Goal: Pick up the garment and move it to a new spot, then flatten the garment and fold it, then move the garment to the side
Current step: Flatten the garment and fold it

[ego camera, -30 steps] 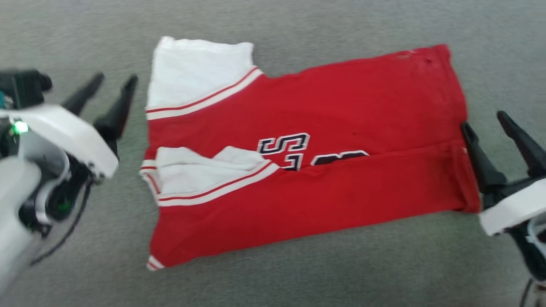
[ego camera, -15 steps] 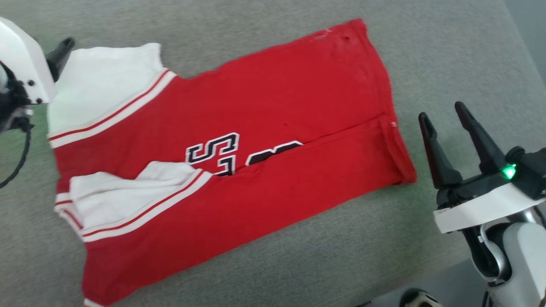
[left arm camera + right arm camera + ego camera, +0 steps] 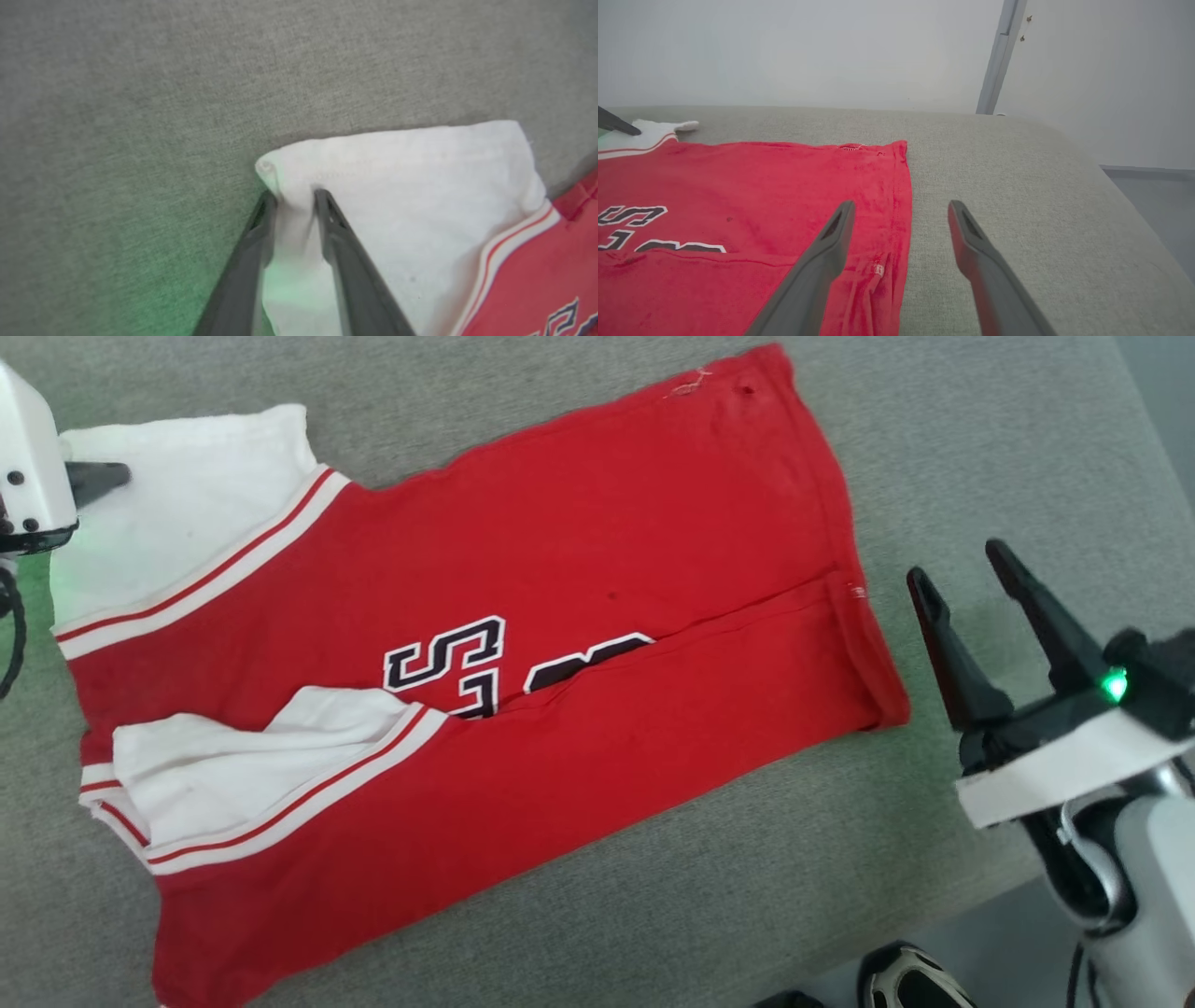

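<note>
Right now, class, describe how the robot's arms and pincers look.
The right pincer and left pincer each have two long, tapered dark fingers. The right has a black base, white plate, green light and pale forearm; the left, a white housing and black cable.

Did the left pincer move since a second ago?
Yes. The left pincer was beside the garment, over the grey cushion; it has moved in onto the white sleeve corner, pinching it.

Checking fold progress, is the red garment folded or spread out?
Partly folded: the garment lies flat, one long edge turned over across the lettering, hiding its lower half.
</note>
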